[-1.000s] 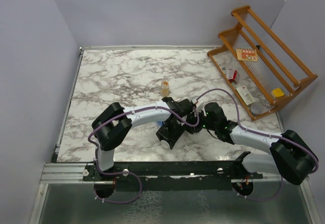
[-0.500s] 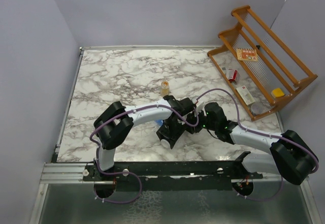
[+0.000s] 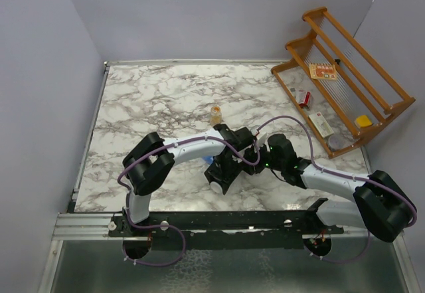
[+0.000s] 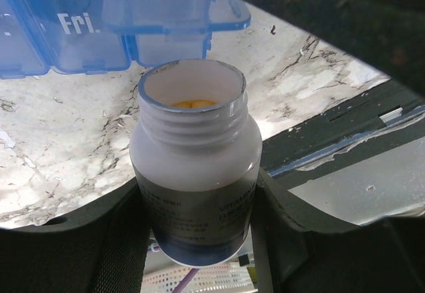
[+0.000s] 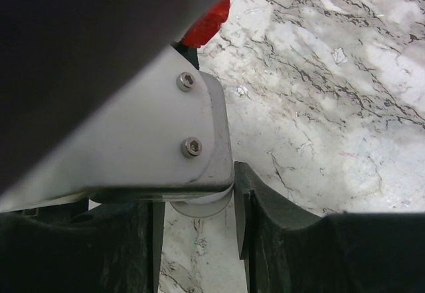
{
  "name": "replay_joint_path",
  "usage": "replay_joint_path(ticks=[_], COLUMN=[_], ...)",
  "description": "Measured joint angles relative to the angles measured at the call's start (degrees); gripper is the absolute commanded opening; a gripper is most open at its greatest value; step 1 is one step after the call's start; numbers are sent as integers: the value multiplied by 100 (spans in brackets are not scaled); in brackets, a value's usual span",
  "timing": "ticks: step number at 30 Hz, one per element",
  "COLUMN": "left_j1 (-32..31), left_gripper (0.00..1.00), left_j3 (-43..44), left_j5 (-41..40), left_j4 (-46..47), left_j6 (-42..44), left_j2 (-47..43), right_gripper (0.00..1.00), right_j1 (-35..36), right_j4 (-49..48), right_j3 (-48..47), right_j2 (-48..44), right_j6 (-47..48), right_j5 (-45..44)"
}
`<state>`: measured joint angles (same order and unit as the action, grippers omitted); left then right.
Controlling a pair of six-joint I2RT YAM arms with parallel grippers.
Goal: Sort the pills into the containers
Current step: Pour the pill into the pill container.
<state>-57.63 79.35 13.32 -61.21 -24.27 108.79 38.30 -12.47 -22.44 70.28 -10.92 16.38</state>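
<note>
- Lying under everything, the table (image 3: 146, 100) is hard and marbled, so a dropped pill would likely bounce and roll away from the containers.
- Rack (image 3: 358, 60) stands well right of the containers and out of the way.
- Left arm (image 5: 133, 127) fills most of the right wrist view. Both arms crowd over the containers, so a knock between them is the main risk.
- Right gripper (image 5: 196, 230) has its jaws partly apart with a pale curved edge between them. I cannot tell whether it grips anything.
- Containers (image 4: 66, 34) are a blue strip on the table. The "Fri." lid is down and the end lid seems raised. Thin, light plastic that probably skids if nudged; hold it by its ends.
- Bottle (image 4: 194, 167) is white and uncapped, its mouth just before the containers. The left gripper (image 4: 196, 200) clamps its lower body. It looks stiff, smooth and light, and the low hold leaves the mouth free.
- Amber bottle (image 3: 216, 114) stands beyond the containers, apart.
- Pills (image 4: 194, 103) are yellow and deep in the bottle. Small and slippery, they may rush out, so tilt gently.
</note>
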Motion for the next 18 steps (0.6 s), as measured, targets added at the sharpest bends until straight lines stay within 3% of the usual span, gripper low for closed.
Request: replay_joint_path(ticks=[18], left_j1=[74], left_gripper=[0], left_j3=[120], left_j5=[79], left_j4=[-107], left_j6=[70], left_j2=[107], right_gripper=[1], right_j1=[-7], right_j4=[24], right_j3=[0], right_j2=[0], right_j6=[-133], right_j5=[-9])
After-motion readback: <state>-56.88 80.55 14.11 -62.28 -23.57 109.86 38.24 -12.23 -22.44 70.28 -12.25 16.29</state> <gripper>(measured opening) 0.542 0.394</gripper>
